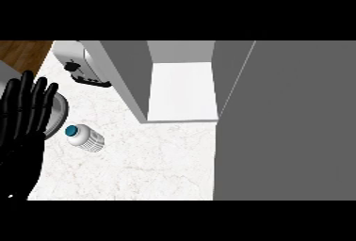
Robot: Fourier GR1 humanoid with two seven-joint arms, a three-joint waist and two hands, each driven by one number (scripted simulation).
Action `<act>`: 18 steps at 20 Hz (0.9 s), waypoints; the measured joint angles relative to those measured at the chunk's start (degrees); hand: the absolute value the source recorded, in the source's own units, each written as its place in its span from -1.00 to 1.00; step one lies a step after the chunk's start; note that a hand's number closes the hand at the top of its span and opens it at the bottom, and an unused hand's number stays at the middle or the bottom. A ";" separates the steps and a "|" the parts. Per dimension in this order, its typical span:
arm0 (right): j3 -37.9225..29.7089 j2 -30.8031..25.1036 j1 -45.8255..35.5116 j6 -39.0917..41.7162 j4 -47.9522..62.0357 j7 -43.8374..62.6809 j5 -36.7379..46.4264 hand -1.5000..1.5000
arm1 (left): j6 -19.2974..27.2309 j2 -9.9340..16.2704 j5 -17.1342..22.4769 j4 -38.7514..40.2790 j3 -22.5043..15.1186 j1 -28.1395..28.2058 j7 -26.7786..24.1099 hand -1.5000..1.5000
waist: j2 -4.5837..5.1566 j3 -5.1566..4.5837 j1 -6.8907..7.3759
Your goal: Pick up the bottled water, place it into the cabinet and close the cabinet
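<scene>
The robot's black left hand (26,110) is showing at the left edge of the view, with its fingers straight and spread, pointing up; it is holding nothing. Its lower part is running down to the bottom edge and is being cut off there, so the forearm is hard to make out. The right hand is not appearing anywhere in the view.

Behind the left hand a round grey plate-like object (58,110) is lying, mostly hidden by the fingers, so I cannot tell its full shape. Just right of the hand, near its palm, the small white ribbed plastic water bottle with a blue cap (84,137) is sitting on the white marbled stone surface (153,160). It is not touching the hand. What is inside the bottle cannot be seen from this steep angle.

Above the hand and to its right, a shiny silver metal toaster with a black knob (82,66) is standing on the surface; its top is being cut off by the upper edge.

Farther right of the hand, the grey cabinet with a white inner shelf (182,92) is standing open, and its visible shelf is carrying nothing. Its large flat grey door (285,122) is filling the right side of the view and is hiding whatever is lying behind it.
</scene>
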 measured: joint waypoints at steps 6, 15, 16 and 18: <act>2.21 0.86 4.57 0.93 -3.66 -0.19 0.10 -1.00 | 8.54 -2.01 -6.21 1.65 5.13 -0.53 1.27 -1.00 | -0.42 -0.37 0.65; 13.38 2.25 12.22 4.39 -14.32 8.25 -3.30 -1.00 | 26.22 -6.61 -8.73 -4.07 6.40 1.32 14.35 -1.00 | -0.65 -0.48 0.99; 14.28 2.26 12.93 4.29 -16.02 9.51 -3.27 -1.00 | 27.53 -6.74 -10.61 -6.07 4.99 1.57 16.60 -1.00 | -0.66 -0.48 0.99; 17.66 3.01 14.23 3.40 -19.04 11.64 -1.46 -1.00 | 29.25 -6.92 -13.30 -9.10 3.33 1.88 20.27 -1.00 | -0.65 -0.47 1.00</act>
